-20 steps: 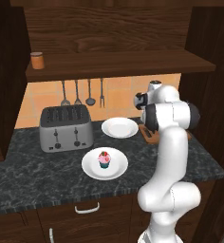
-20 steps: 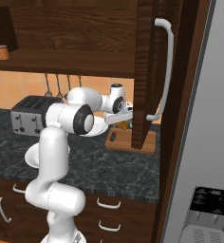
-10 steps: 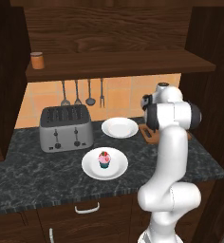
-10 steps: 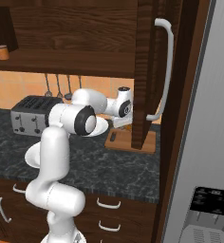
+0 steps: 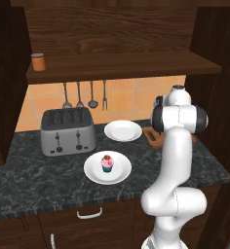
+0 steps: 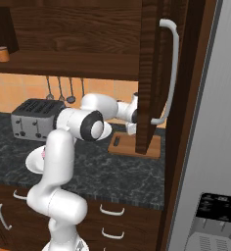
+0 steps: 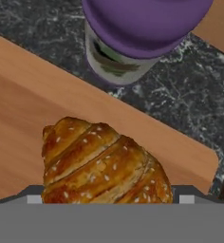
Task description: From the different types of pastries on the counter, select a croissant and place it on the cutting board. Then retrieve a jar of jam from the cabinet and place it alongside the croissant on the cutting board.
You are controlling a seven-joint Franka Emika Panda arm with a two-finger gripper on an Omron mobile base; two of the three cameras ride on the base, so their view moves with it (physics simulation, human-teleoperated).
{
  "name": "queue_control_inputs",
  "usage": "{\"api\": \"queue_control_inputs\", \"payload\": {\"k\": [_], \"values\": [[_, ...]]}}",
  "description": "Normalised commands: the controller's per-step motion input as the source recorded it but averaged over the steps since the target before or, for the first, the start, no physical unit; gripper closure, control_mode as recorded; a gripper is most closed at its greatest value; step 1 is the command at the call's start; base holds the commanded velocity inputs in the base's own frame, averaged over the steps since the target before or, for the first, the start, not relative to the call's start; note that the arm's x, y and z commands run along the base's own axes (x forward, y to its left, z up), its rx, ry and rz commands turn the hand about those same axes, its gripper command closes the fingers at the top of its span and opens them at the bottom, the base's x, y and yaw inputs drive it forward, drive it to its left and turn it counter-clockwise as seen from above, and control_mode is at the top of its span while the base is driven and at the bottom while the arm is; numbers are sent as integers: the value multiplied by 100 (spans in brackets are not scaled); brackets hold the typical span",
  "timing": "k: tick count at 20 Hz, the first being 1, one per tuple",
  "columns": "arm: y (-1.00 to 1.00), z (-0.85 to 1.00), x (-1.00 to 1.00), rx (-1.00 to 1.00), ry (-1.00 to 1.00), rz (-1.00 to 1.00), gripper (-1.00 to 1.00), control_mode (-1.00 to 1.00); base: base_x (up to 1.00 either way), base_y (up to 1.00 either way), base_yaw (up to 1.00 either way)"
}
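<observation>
Left base view. Arm (image 5: 178,146) upright at the right end of the counter (image 5: 34,180), its hand reaching away toward the back corner; the pincer itself is hidden behind the wrist. Cutting board (image 5: 153,136): one corner and the handle end visible just left of the wrist, lying on the counter. Empty white plate (image 5: 123,130): left of the board, near it. Cupcake (image 5: 107,164), pink frosting and red topping, on a second white plate (image 5: 95,172): nearer the camera, well left of the hand. Toaster (image 5: 68,130): far left. Utensils (image 5: 85,95) hanging on the wall above it. Jar of jam (image 5: 38,62): on the cabinet shelf (image 5: 122,65), high up and far left of the hand.

Right base view. Forearm stretched right, hand passing behind the open cabinet door (image 6: 149,78); pincer concealed by that door. Cutting board (image 6: 132,145) flat on the counter below the hand. Jar of jam (image 6: 3,54) on the shelf, upper left.

Hand view. Croissant (image 7: 102,163): golden-brown, held in the pincer above the cutting board (image 7: 33,109). Bottle (image 7: 133,33) with purple top: beyond the board's far edge, standing on the counter (image 7: 180,104). Fingertips are not visible past the croissant.
</observation>
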Motion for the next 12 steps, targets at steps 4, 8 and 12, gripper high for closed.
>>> {"api": "queue_control_inputs", "payload": {"k": [4,8,12], "values": [[-9,-27,-11,0,9,0,100,-100,0,0,0],[-18,-23,-12,0,4,0,100,-100,0,0,0],[-38,0,-3,0,1,0,100,-100,0,0,0]]}}
